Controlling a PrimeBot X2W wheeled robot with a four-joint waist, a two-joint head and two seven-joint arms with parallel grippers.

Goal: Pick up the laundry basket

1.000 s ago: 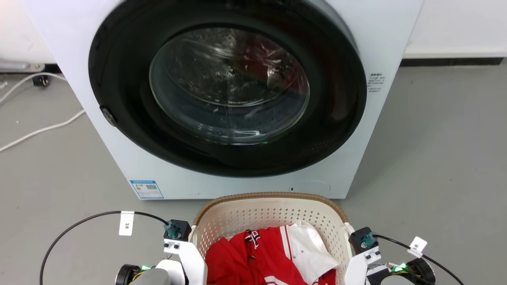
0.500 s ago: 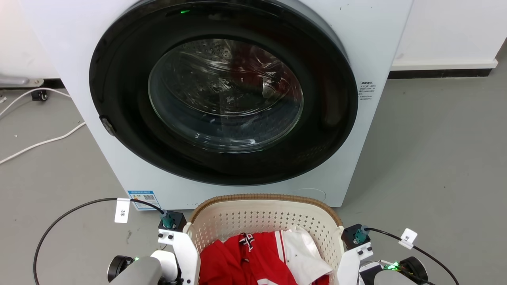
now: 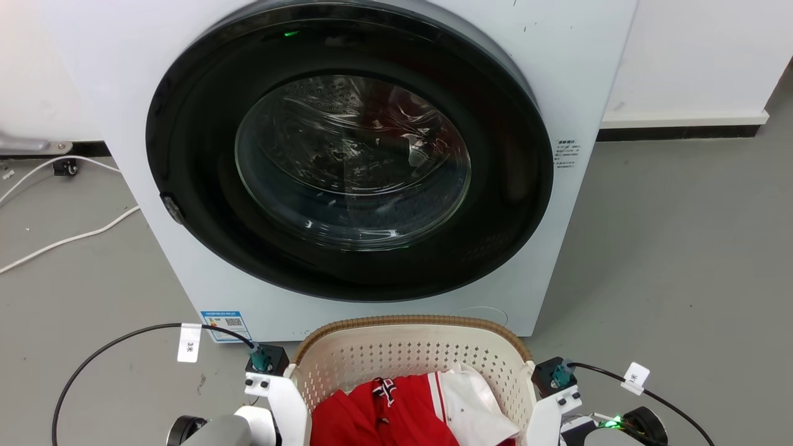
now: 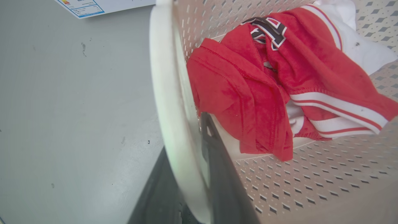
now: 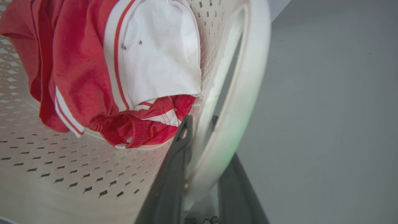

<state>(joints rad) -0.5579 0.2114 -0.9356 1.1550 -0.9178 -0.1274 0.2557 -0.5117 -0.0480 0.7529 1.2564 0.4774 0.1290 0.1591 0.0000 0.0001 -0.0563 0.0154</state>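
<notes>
The laundry basket [image 3: 409,323], cream perforated plastic with a brown woven rim, sits low in the head view, directly in front of the washing machine. Red and white clothes [image 3: 396,412] lie inside it. My left gripper [image 4: 186,140] is shut on the basket's white left handle loop [image 4: 166,87], one dark finger inside the loop and one outside. My right gripper [image 5: 200,124] is shut the same way on the right handle loop [image 5: 248,71]. In the head view the white wrist brackets [image 3: 276,390] [image 3: 554,396] flank the basket. I cannot tell if the basket touches the floor.
A white washing machine [image 3: 588,93] with a shut dark round door [image 3: 353,161] stands close behind the basket. A white cable [image 3: 62,241] runs over the grey floor at left. Black camera cables [image 3: 111,347] [image 3: 657,387] loop out from both wrists.
The whole head picture has shifted, so the camera has moved; the machine sits lower and slightly further left in it. Both grippers keep their hold on the basket handles.
</notes>
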